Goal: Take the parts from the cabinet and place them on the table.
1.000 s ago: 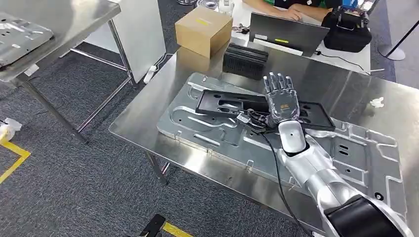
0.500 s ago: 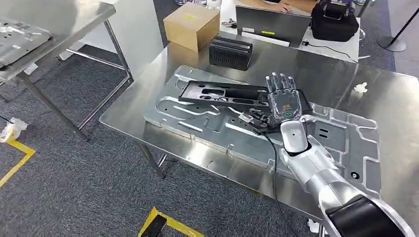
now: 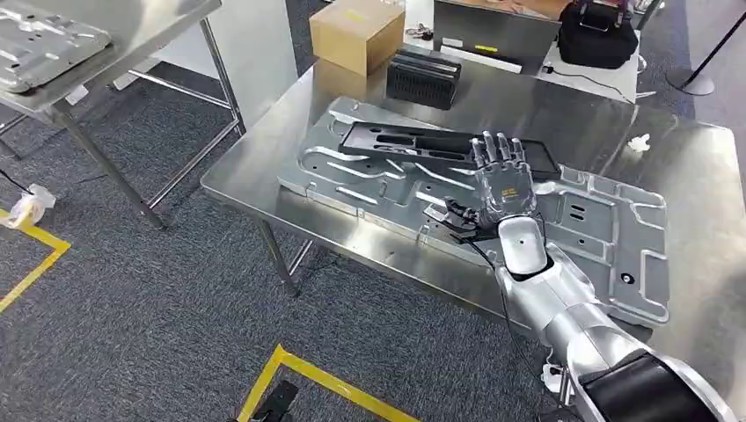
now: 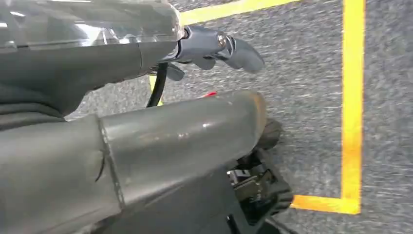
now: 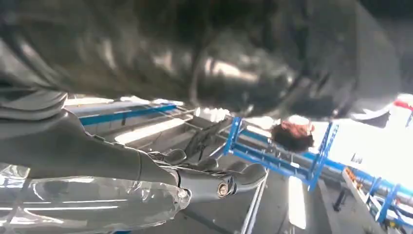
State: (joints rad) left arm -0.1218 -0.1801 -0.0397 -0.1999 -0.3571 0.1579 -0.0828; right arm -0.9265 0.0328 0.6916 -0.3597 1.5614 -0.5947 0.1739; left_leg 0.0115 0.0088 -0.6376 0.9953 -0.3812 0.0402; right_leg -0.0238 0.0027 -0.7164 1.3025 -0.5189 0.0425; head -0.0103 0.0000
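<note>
The right hand (image 3: 503,180) is seen held flat over the steel tabletop (image 3: 264,154), fingers straight and apart, nothing grasped. Under it, 1 large stamped silver sheet-metal panel (image 3: 607,237) is laid on the tabletop, with ribs and cut-outs. On the panel's far part, 1 black slotted plastic part (image 3: 413,142) is laid flat, its end beneath the fingertips. The left hand (image 4: 214,48) is seen above grey carpet, its fingers loosely apart, nothing held. Farther off, 1 cardboard box (image 3: 356,33) and 1 black ribbed block (image 3: 423,79) are seen.
</note>
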